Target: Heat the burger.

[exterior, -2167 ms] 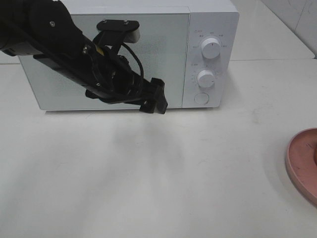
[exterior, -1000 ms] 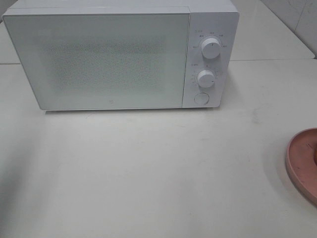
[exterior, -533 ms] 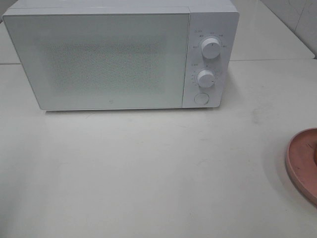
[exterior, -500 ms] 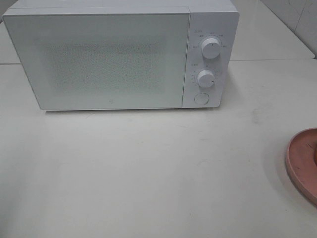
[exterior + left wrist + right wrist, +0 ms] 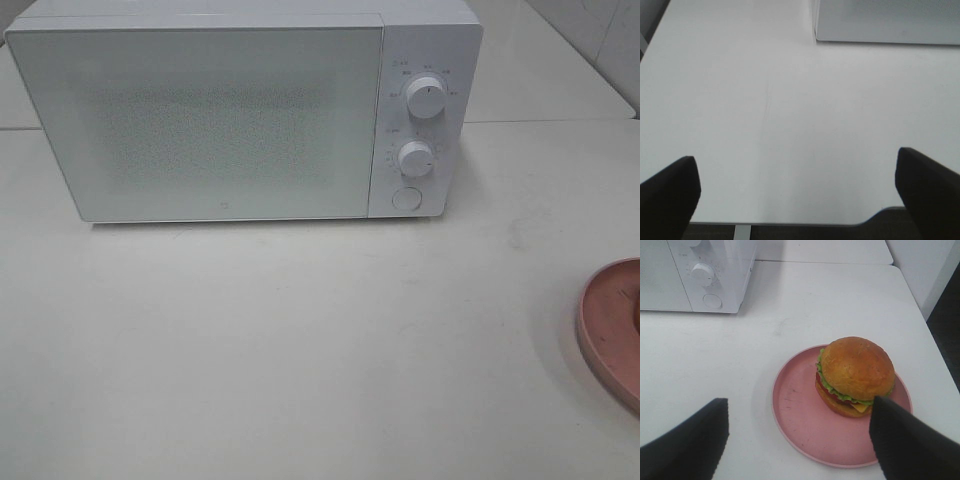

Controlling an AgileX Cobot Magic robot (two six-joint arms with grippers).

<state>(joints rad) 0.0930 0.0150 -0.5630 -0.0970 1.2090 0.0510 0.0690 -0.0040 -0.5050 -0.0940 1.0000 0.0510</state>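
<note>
We see the burger [image 5: 856,375] on its pink plate [image 5: 800,425], directly ahead of the right gripper [image 5: 800,440] (jaws spread, empty); left gripper [image 5: 800,195] likewise released, farther off.

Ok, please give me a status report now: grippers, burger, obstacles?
Left gripper open, empty, over bare table. Right gripper open above the burger, which sits on its pink plate. Microwave door shut.
</note>
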